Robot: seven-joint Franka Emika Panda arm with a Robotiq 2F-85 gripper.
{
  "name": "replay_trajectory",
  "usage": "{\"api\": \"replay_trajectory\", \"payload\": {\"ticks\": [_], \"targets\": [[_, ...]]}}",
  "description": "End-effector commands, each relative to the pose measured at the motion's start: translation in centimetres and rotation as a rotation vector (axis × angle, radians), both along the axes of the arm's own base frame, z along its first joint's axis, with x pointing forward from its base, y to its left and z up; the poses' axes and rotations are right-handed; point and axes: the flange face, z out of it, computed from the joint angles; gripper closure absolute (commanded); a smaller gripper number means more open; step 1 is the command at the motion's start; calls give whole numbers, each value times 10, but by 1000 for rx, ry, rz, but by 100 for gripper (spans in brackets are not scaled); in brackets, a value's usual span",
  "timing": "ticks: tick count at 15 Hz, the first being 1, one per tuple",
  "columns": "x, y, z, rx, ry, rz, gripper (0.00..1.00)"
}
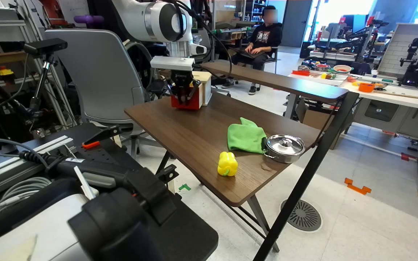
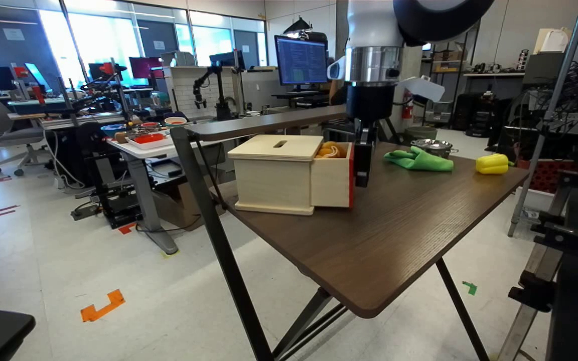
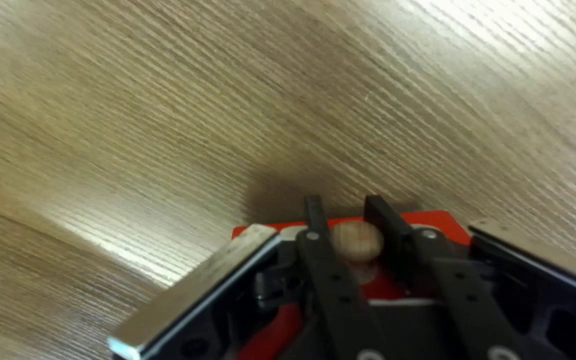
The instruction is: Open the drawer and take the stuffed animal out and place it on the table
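In an exterior view, a pale wooden box [image 2: 273,185] with a slot in its top stands leftmost among the things on the dark brown counter [image 2: 404,235]. Its drawer [image 2: 331,183] juts out from its right side, with the orange-brown stuffed animal [image 2: 331,149] lying inside; only the upper part shows above the drawer's wall. At the drawer's red front [image 2: 351,175] the end effector [image 2: 363,181] points down; in the wrist view its fingers [image 3: 325,260] are drawn in to the width of the round wooden knob [image 3: 357,242], one on each side, gripping it. Further right lies a crumpled green cloth [image 2: 422,160], partly hiding a metal pot [image 2: 434,145] with its lid on. Rightmost, a yellow bell pepper [image 2: 491,164] lies on its side near the counter's edge, stem end to the right.
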Motion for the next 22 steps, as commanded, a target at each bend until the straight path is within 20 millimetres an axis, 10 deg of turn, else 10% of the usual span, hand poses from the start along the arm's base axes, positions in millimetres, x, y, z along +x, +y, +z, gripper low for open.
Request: {"api": "replay_trajectory", "payload": {"ticks": [1, 6, 7, 8, 15, 22], "targets": [[-20, -19, -2, -8, 39, -29, 93], [-24, -24, -6, -9, 52, -41, 93], [-25, -25, -7, -10, 55, -43, 87], [-25, -25, -9, -13, 60, -45, 49], [-31, -62, -24, -33, 138, -128, 5], [-24, -60, 34, -5, 101, -184, 0]]}}
